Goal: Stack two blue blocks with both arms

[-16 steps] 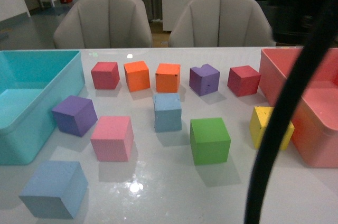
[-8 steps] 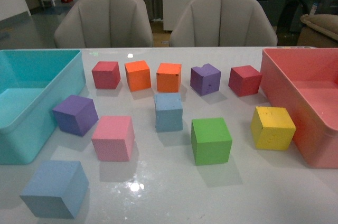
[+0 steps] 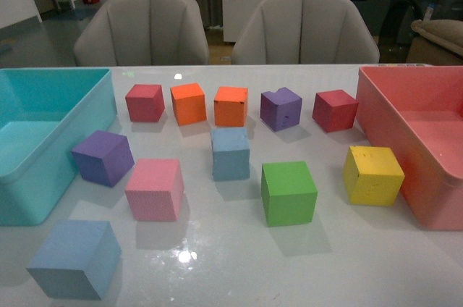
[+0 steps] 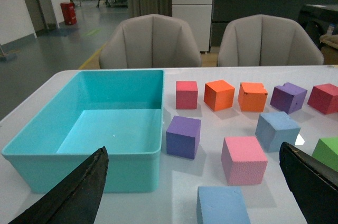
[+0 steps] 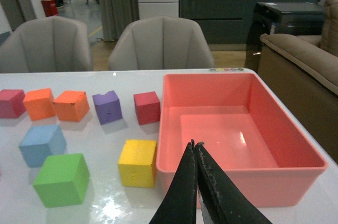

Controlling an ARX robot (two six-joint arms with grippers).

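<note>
Presumably light, soft foam, the centre blue block [image 3: 231,153] in the middle of the tabletop [image 3: 376,263] and the near blue block [image 3: 74,258] by its front-left corner want a gentle pinch across opposite flat faces. Only the wrist views show the left gripper [image 4: 193,150], spread wide and empty, and the right gripper [image 5: 193,143], pressed closed on nothing.

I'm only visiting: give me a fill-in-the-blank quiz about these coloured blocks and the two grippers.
The left gripper is ___.
The right gripper is ___, holding nothing.
The table carries ___ pale-blue blocks: near blue block and far blue block, unstacked.
In the front view, right of the green block sits the ___ block.
Missing: open; shut; two; yellow.
</note>
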